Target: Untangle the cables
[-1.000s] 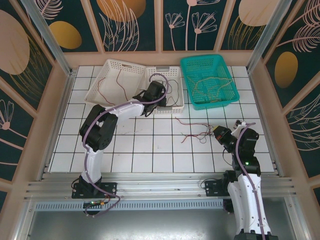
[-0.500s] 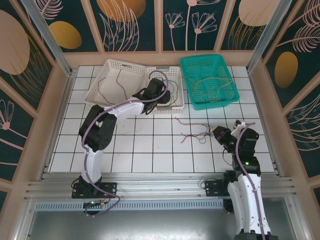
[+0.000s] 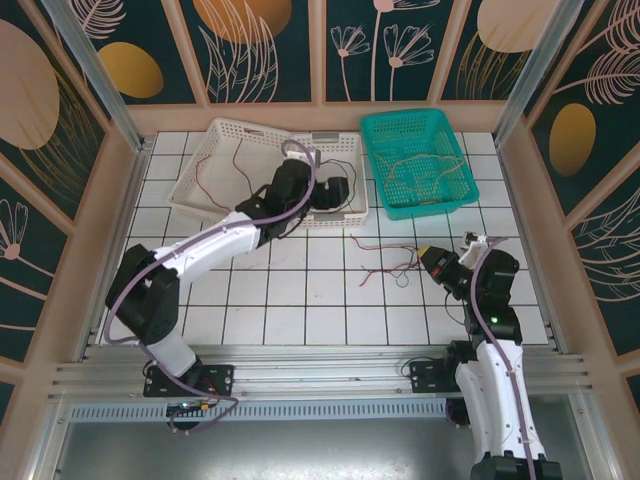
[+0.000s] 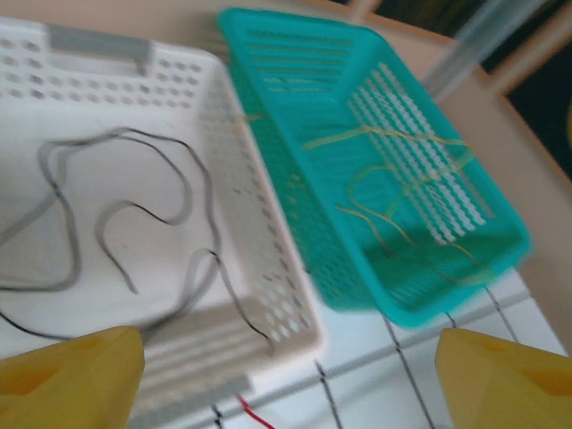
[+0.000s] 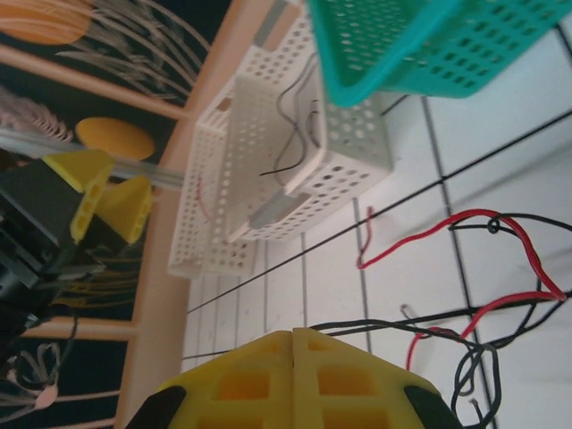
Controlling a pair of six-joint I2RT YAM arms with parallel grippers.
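Observation:
A tangle of red and black cables (image 3: 388, 266) (image 5: 497, 234) lies on the white tiles right of centre. My right gripper (image 3: 428, 258) (image 5: 293, 334) is shut at the tangle's right end, and black strands run in under its yellow fingertips. My left gripper (image 3: 335, 190) (image 4: 290, 384) hangs open over the right-hand white basket (image 3: 200, 165) (image 4: 268, 223), nothing between its yellow fingers (image 4: 71, 375). A loose black cable (image 4: 192, 188) lies curled in that basket, and red cables lie in the left-hand white one. Yellow cables (image 3: 420, 170) (image 4: 393, 170) rest in the teal basket (image 3: 372, 150) (image 4: 295, 197).
The three baskets stand side by side at the back of the tiled table (image 3: 290, 300), the teal one on the right. Wooden walls with patterned panels and metal posts (image 3: 95, 75) close in the table on three sides.
My left gripper has opened and risen over the right-hand white basket, with its elbow swinging down and to the left. The right gripper has shifted slightly and stays shut.

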